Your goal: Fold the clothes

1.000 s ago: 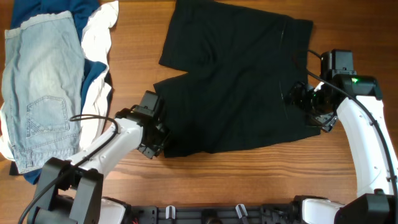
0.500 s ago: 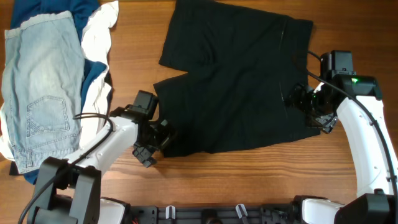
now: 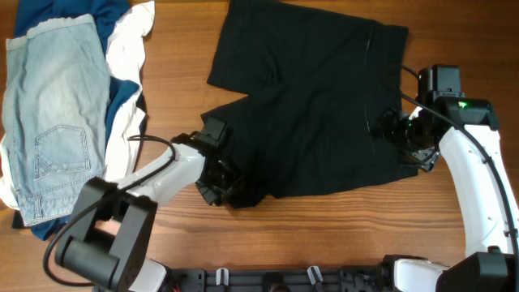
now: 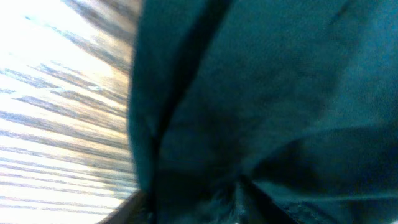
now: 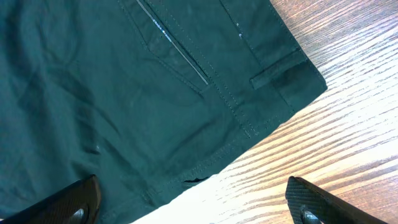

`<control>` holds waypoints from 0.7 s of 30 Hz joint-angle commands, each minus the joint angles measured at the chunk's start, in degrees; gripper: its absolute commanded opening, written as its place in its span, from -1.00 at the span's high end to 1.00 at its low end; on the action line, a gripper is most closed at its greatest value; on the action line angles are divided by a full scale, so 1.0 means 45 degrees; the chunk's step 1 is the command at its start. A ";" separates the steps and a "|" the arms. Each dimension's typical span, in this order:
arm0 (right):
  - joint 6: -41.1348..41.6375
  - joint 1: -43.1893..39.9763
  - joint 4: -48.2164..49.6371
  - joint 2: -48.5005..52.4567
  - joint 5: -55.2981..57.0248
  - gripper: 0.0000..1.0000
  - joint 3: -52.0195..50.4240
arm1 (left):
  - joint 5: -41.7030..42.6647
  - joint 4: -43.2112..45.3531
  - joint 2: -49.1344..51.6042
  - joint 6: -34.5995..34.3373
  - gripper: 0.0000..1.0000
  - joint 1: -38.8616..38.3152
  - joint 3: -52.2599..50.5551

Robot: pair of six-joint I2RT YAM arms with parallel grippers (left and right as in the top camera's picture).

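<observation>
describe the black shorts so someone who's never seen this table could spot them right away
On the wooden table, skip the clothes pile at the left edge and look centre-right. The black shorts lie spread out there alone. Unlike the pile's faded denim shorts, white garment and blue garment, they are plain black.

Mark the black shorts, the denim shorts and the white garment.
black shorts (image 3: pixel 312 113), overhead view, centre of the fabric.
denim shorts (image 3: pixel 63 150), overhead view, back pocket.
white garment (image 3: pixel 130 40), overhead view, upper fold beside the denim.
</observation>
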 commanded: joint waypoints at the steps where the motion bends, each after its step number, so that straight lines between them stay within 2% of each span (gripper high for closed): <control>1: -0.0155 -0.0005 -0.0374 -0.0044 0.0039 -0.78 -0.0160 | -0.1365 0.0253 0.1496 0.0384 0.92 0.0141 -0.0952; 3: 0.0165 -0.0005 -0.0787 -0.0044 0.0039 -0.73 -0.0160 | -0.1365 0.0097 0.1171 0.0466 0.92 0.0709 -0.0879; 6: 0.0899 -0.0005 -0.1331 -0.0044 0.0029 -0.72 -0.0165 | -0.1418 0.0044 0.0170 0.1642 0.92 0.2011 -0.0724; 10: 0.1753 -0.0005 -0.1477 -0.0044 -0.0277 -0.63 -0.1098 | -0.2482 0.0262 -0.0738 0.1729 0.92 0.3541 -0.0670; 14: 0.2346 -0.0005 0.0355 -0.0044 -0.1885 -0.46 -0.3483 | -0.2540 0.0729 -0.0743 0.1724 0.92 0.4080 -0.0670; 21: 0.2973 -0.0005 0.3075 -0.0010 -0.1996 -0.27 -0.5493 | -0.2535 0.1010 -0.0743 0.1729 0.92 0.4075 -0.0670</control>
